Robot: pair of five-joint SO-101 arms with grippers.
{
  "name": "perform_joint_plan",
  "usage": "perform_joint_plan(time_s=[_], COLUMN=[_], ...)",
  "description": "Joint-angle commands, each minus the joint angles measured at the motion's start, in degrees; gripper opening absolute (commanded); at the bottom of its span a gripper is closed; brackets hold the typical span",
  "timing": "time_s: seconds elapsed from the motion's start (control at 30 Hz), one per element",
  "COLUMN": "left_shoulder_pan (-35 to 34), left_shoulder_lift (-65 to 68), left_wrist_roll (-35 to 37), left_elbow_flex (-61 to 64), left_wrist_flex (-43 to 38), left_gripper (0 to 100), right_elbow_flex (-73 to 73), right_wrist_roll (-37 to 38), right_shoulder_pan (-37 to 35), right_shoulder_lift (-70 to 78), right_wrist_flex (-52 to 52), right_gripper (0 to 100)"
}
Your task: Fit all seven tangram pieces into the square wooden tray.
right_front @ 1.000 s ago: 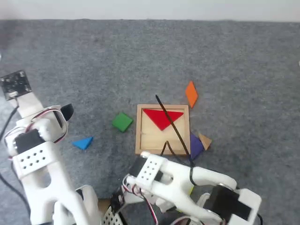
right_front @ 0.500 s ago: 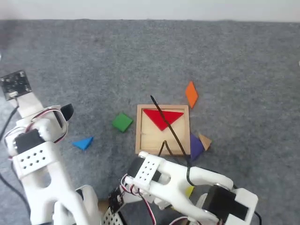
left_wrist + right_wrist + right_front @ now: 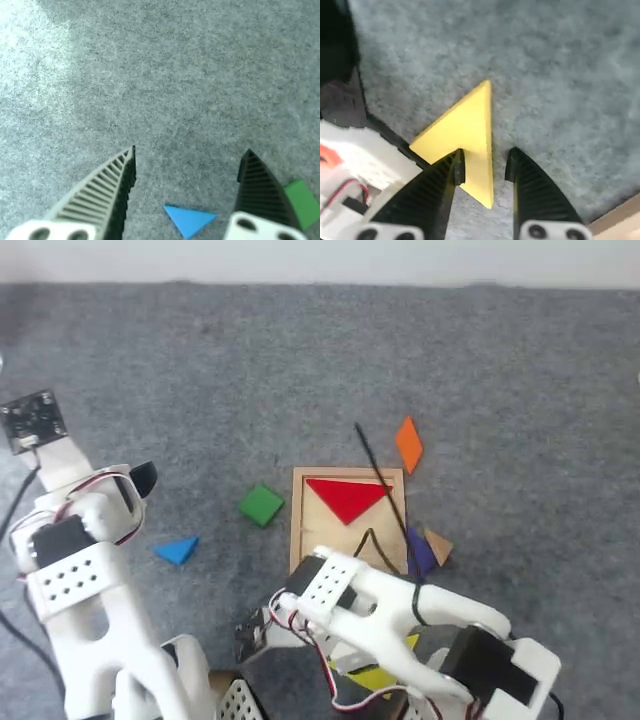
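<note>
A robotics test bench: a grey felt-like surface carries a white plastic left arm with loose red wires and a small bare circuit board.

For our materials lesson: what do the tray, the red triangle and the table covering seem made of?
Square wooden tray: pale bare wood, light tan rim. Red triangle: likely painted wood, even matte colour; plastic possible. Table covering: grey felt or short carpet, fuzzy mottled surface.

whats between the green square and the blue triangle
The stretch is bare: in the high view, grey carpet is all that lies between the green square and the blue triangle.
</note>
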Motion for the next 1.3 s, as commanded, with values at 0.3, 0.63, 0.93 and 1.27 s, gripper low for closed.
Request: perform_joint_plan(time_s=[0.3,0.63,0.93,1.27], left_shoulder_pan=[24.4,59.8,83.7,91.2], left_shoulder_lift=[-0.4,-0.5,-0.3,-0.1], left_wrist_roll=[-24.4,-38.2,-38.2,-32.2], left_elbow_flex=[-14.5,-8.8,5.7,10.4], left_wrist_flex=[29.1,38.9,23.5,6.2], left_gripper=[32,32,32,37], right_elbow_flex=[-0.9,3.3,8.9,9.0], right_wrist_roll=[-12.9,-3.0,-13.5,-24.9], right_shoulder_pan=[27.0,76.2,89.2,103.1], right_shoulder_lift=[-46.3,-45.8,-26.9,-14.9], right_wrist_flex=[14.2,5.7,-15.2,-29.0], right_gripper=[15.4,15.4,15.2,15.1])
